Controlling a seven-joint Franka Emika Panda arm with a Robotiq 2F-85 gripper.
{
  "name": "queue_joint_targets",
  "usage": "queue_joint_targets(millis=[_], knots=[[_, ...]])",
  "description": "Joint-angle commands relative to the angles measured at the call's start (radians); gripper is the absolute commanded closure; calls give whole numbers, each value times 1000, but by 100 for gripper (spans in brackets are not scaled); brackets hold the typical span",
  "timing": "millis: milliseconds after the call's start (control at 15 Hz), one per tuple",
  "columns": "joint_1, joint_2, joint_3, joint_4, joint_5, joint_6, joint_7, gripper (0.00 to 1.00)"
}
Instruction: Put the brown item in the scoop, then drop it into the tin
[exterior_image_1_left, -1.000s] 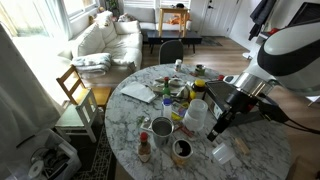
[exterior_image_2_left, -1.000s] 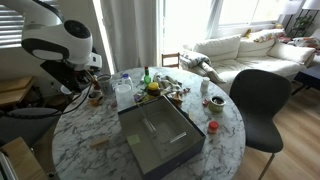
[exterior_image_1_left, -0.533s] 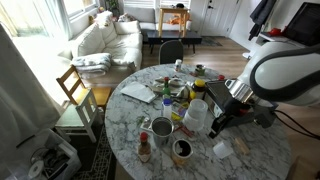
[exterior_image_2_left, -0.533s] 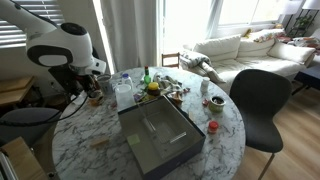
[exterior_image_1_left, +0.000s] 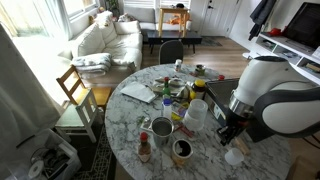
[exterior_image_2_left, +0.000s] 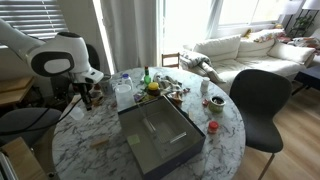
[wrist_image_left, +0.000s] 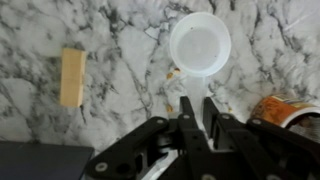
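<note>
Wrist view, left to right: the brown item (wrist_image_left: 72, 77), a tan block, lies flat on the marble table (wrist_image_left: 130, 50), up and well to the left of the gripper (wrist_image_left: 199, 110), touching nothing. At centre is the scoop (wrist_image_left: 200, 45), its white bowl facing the camera and its handle running down between the fingers. Jaws narrow, clamped on that handle. An orange-brown round object (wrist_image_left: 278, 108) at the right edge is partly hidden. In an exterior view the silver can (exterior_image_1_left: 162, 128) stands well apart from the gripper.
</note>
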Motion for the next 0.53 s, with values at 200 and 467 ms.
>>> queue_joint_targets(millis=[200, 467], knots=[[1, 31, 31, 47, -192, -264, 416, 96], [5, 96, 22, 90, -186, -400, 568, 96]])
